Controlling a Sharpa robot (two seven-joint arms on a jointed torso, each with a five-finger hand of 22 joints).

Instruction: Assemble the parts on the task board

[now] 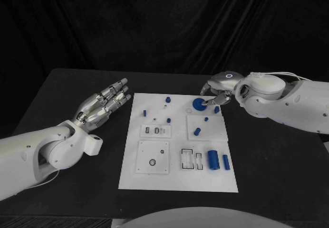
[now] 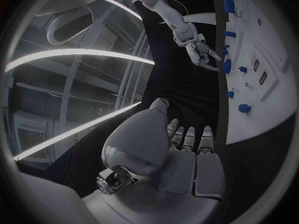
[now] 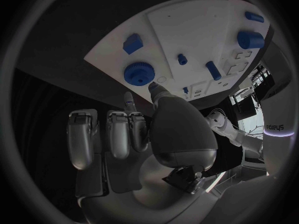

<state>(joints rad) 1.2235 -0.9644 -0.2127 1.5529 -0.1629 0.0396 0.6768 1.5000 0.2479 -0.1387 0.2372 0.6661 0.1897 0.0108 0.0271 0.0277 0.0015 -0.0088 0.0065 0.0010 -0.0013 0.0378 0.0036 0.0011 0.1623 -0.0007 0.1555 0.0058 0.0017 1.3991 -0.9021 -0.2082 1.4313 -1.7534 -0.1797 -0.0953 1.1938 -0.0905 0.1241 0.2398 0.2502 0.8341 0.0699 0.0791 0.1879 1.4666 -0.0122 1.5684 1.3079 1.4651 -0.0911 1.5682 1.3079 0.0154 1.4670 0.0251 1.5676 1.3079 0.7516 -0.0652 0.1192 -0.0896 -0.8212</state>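
The white task board (image 1: 178, 183) lies in the middle of the black table. A blue gear (image 1: 198, 105) sits near its far right corner. My right hand (image 1: 218, 91) hovers just behind the gear, with thumb and fingertips (image 3: 153, 88) at its rim; no frame shows them closed on it. In the right wrist view the gear (image 3: 139, 73) lies flat and whole on the board. My left hand (image 1: 102, 107) is off the board's left edge, fingers stretched out and apart, holding nothing. Two blue cylinders (image 1: 213, 159) lie at the board's right side.
Small blue pegs stand scattered on the far half of the board (image 1: 167, 99), (image 1: 144, 113), (image 1: 197, 131). Raised white panels with slots (image 1: 156, 129) and a round hole (image 1: 153, 161) sit on the left half, and black-edged recesses (image 1: 192, 159) near the cylinders.
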